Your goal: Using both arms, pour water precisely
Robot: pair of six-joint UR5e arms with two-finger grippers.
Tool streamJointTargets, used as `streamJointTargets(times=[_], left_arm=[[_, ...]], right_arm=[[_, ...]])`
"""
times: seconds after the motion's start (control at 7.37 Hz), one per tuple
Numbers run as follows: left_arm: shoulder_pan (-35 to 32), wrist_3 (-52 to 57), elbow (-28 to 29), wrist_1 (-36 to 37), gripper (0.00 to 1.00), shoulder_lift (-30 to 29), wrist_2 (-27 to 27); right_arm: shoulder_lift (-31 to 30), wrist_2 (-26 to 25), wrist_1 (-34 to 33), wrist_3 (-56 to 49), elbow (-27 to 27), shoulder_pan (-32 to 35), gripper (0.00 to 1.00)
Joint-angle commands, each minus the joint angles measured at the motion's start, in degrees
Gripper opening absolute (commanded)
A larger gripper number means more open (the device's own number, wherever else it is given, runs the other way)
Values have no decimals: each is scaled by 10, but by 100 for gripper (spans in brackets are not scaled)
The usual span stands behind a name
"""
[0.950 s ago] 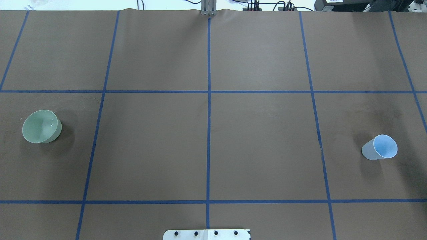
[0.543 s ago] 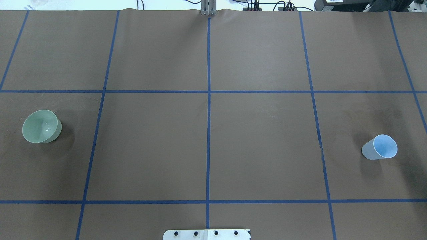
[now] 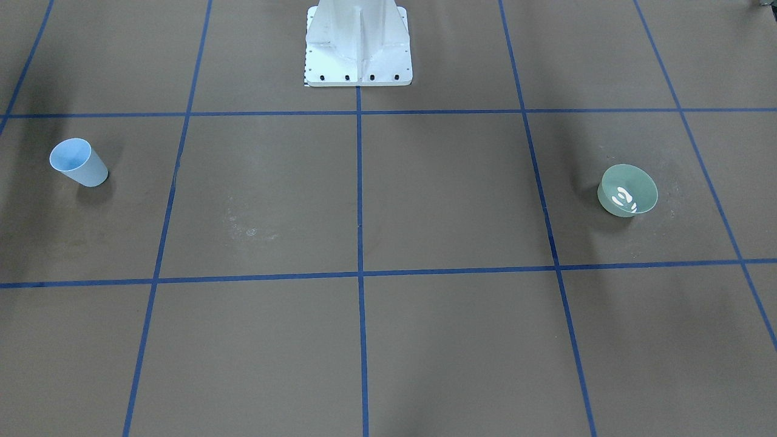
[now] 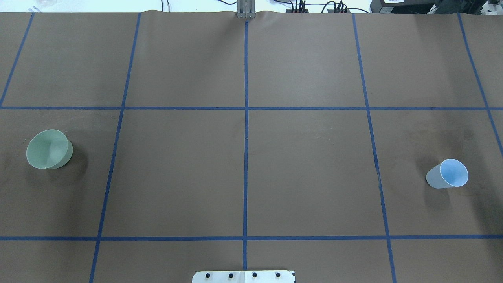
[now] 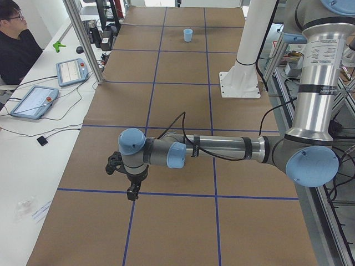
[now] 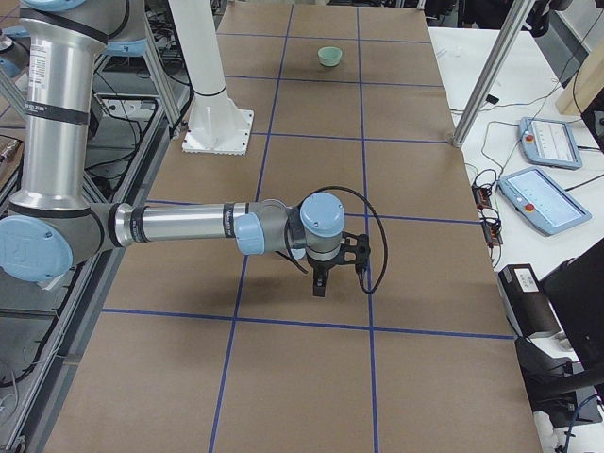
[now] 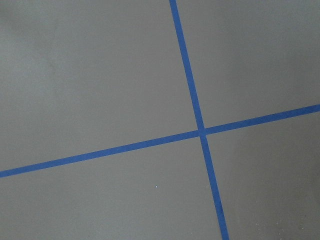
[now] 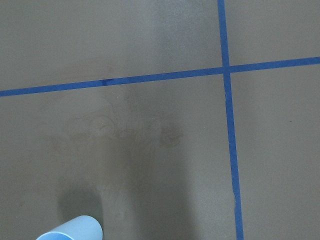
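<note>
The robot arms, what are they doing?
Nothing is being poured yet. The left arm and the right arm reach out low over the brown table. A green bowl with shiny glints of water stands untouched on the robot's left side, a blue cup untouched on its right.

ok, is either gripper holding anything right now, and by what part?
Nothing is held: the green bowl and the blue cup both stand alone on the table, untouched.
</note>
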Motion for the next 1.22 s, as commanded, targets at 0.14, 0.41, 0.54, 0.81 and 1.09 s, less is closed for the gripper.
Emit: streamJointTargets(times=[0.14,0.41,0.54,0.81,1.09], left_arm=[[17,-71,-26,3,100,-2,2],[19,-71,-28,23,100,1,3],[19,-71,-28,27,100,1,4],[18,-71,-28,27,100,0,4],[18,-71,-28,28,100,-1,4]], right_arm=[[0,-42,-45,-10,4,-22,99],[-2,-45,-62,-10,0,-26,99],[-2,-45,-75,-10,3,-25,99],[2,-33,-77,-10,-4,-21,99],[1,-27,-77,-30,-16,23,99]])
